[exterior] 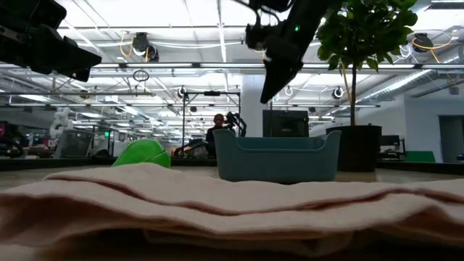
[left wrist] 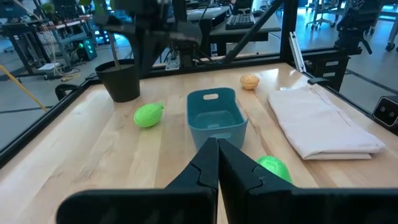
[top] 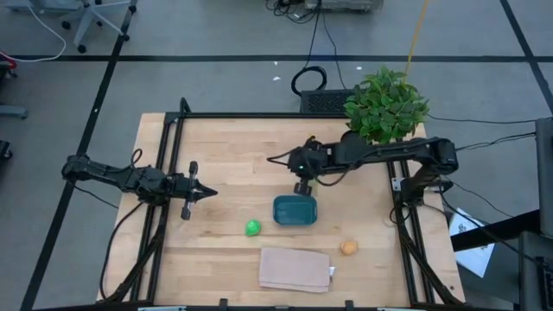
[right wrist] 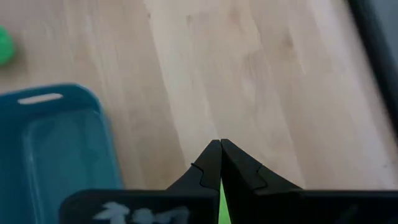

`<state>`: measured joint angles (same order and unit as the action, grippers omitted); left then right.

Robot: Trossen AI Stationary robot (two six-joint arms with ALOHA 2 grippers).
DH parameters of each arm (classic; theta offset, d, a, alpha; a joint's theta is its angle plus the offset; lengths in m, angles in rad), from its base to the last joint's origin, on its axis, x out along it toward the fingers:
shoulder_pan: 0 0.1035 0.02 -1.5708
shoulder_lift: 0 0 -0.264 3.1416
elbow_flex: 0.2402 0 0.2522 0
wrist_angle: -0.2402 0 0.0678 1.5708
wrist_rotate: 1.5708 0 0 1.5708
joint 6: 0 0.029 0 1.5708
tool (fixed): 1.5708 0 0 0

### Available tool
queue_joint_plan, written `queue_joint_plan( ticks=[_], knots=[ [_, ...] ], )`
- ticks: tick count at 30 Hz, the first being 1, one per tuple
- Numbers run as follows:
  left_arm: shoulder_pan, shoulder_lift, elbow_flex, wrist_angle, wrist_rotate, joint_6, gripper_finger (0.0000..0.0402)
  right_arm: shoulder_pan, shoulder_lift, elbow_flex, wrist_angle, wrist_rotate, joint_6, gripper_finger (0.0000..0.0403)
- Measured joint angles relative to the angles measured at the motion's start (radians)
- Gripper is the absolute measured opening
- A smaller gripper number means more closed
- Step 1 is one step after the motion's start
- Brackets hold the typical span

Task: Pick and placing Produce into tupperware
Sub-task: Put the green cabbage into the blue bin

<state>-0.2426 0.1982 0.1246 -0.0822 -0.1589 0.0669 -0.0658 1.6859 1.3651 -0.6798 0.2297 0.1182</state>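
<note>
While the right fingers (right wrist: 208, 168) are pressed together on nothing, they are held well above the tabletop (top: 233, 155), just beside the tub (top: 295, 210) on its plant (top: 386, 105) side. A sliver of yellow-green is seen beneath them. It is judged to be the pale fruit (left wrist: 148, 115), which lies on the wood near that wall of the tub.

The tub is empty, so the first pick is judged to be in hand, with nothing yet grasped. For the next move the fingers would have to be opened, lowered around the pale fruit and closed on it. The fruit would then be lifted over the low wall and let go.

Farther out, the green fruit (top: 252, 228) lies near the tub's other side. The orange fruit (top: 348, 248) lies apart, near the cloth (top: 294, 268). The left fingers (left wrist: 205, 171) are likewise clenched empty, well away at the left.
</note>
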Motion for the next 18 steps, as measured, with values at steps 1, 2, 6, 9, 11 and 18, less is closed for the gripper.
queue_joint_plan(
  ticks=[1,2,6,9,11,18],
  knots=[
    [0.000,0.000,0.000,-0.001,0.000,0.000,0.0003,-0.005,0.010,0.000,-0.001,0.000,0.009,0.0000],
    [0.000,0.000,0.000,-0.003,0.000,0.000,0.0003,-0.010,0.019,-0.001,-0.001,0.000,0.019,0.0000],
    [0.000,0.000,0.000,-0.005,0.000,0.000,0.0003,-0.039,0.024,-0.001,0.003,0.001,0.078,0.0000],
    [0.000,0.000,0.000,-0.006,0.000,0.000,0.0003,-0.050,0.024,-0.001,0.009,-0.029,0.091,0.0000],
    [0.000,0.000,0.000,-0.007,0.000,0.000,0.0003,-0.052,0.024,-0.001,0.012,-0.052,0.091,0.0000],
    [0.000,0.000,0.000,-0.031,0.000,0.000,0.0003,-0.053,0.024,-0.001,0.024,-0.052,0.159,0.0000]
  ],
)
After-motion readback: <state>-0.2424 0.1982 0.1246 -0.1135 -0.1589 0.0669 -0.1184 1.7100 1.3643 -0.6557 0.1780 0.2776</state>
